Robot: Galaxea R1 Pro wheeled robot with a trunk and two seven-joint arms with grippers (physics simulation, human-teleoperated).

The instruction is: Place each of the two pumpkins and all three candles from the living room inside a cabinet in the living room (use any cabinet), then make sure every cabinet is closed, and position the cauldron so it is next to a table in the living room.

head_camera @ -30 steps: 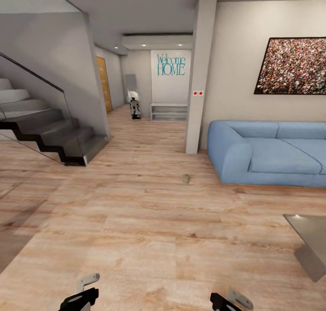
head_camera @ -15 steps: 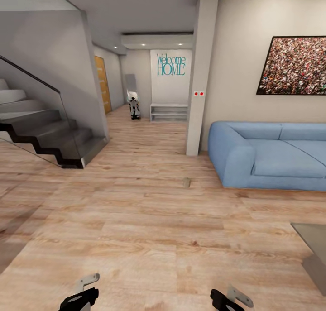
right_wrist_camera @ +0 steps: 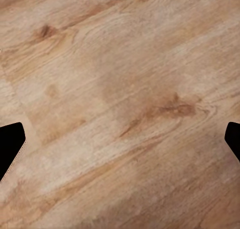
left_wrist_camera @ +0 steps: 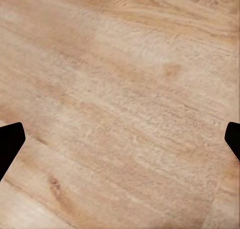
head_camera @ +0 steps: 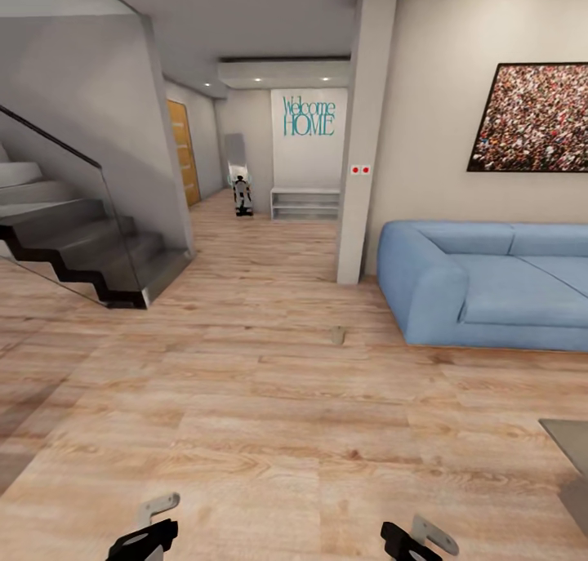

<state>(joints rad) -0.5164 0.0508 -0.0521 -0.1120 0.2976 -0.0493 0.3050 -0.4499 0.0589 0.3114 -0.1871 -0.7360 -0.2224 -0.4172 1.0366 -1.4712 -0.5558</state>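
Observation:
A small beige candle (head_camera: 336, 334) lies on the wood floor, a little left of the blue sofa's near corner and well ahead of me. Low at the head view's edge sit my left gripper (head_camera: 144, 538) and right gripper (head_camera: 411, 542), both far short of the candle. In the left wrist view the left gripper (left_wrist_camera: 120, 144) has its fingertips wide apart over bare floor. The right gripper (right_wrist_camera: 120, 144) is open the same way, holding nothing. The pumpkins, cabinet and cauldron are out of view.
A blue sofa (head_camera: 490, 287) stands at the right under a framed picture (head_camera: 535, 118). The corner of a grey table (head_camera: 572, 455) pokes in at the lower right. A staircase with a glass rail (head_camera: 82, 242) is on the left, and a pillar (head_camera: 359, 136) stands ahead.
The camera has rolled forward: the candle sits lower and nearer, the stairs slid left, and the sofa and table corner slid right. Both grippers hold the same pose.

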